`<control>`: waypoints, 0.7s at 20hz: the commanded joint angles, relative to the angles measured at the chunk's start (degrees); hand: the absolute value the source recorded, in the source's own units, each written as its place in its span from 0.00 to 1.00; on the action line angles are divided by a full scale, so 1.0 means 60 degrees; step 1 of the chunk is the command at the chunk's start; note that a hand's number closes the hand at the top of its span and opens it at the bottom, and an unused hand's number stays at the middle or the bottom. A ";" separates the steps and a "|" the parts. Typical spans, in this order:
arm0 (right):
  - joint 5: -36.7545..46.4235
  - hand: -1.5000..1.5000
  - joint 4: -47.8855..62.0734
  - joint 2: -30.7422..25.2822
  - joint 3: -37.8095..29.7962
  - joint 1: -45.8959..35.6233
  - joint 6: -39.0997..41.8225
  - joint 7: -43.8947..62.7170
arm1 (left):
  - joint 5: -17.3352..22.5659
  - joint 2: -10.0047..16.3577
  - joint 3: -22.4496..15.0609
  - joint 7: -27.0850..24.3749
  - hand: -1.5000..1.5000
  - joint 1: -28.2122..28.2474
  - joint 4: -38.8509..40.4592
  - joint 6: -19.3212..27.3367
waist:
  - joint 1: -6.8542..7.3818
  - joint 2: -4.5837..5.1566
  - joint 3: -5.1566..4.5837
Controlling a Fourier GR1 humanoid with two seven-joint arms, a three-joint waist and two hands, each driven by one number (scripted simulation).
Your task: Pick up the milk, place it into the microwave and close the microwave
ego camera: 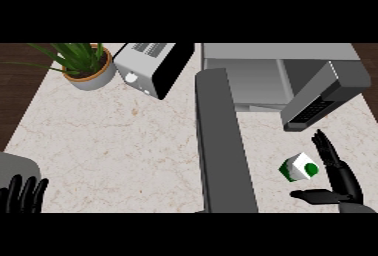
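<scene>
Where the near edge cuts the view, the left hand sits at the near left corner, fingers up and relaxed, gripping nothing, resting. At the near right is the right hand, released: its fingers are straight and point far, and its thumb sticks out left. It grasps nothing.

The milk is on the marble counter, just left of the right hand's fingers and just far of the thumb, in the hand's crook. A sliver of counter shows between carton and fingers, so they are apart. The carton is white with green patches. A round green mark faces right, toward the palm. Any lettering is too small to read, and no brand is legible. The corners are turned diagonal to the counter edge. From this steep view I cannot tell the long axis, or whether the carton is upright or tilted.

Left of the milk, the dark microwave door is open, a long slab running from the near edge to the microwave at the far right. A grey slanted block with a dark gridded face hangs over its right side. Far centre is a grey appliance with a black face, and at the far left a potted plant.
</scene>
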 commanded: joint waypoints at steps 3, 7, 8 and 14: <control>0.0284 0.00 0.2365 -0.0620 -0.0013 -0.0708 0.0701 -0.1727 | 0.0451 0.0276 0.0470 -0.0128 0.00 0.0185 -0.0125 -0.0394 | 0.0084 0.0029 0.0016; 0.0202 0.00 0.2350 -0.0211 0.0239 -0.0938 0.0964 -0.1424 | 0.0376 0.0154 0.0471 -0.0327 0.00 0.0083 0.0249 -0.0409 | 0.0055 0.0011 0.0008; 0.0358 0.00 0.2596 -0.0117 0.0375 -0.1024 0.0842 -0.1422 | -0.0436 -0.0154 -0.0422 0.0091 0.00 -0.0169 0.0097 0.0257 | 0.0042 0.0029 0.0017; 0.0138 0.00 0.3048 -0.0270 0.0175 -0.0832 0.0787 -0.2357 | 0.0275 0.0194 0.0392 -0.0394 0.00 0.0197 0.0272 -0.0483 | 0.0089 0.0026 0.0020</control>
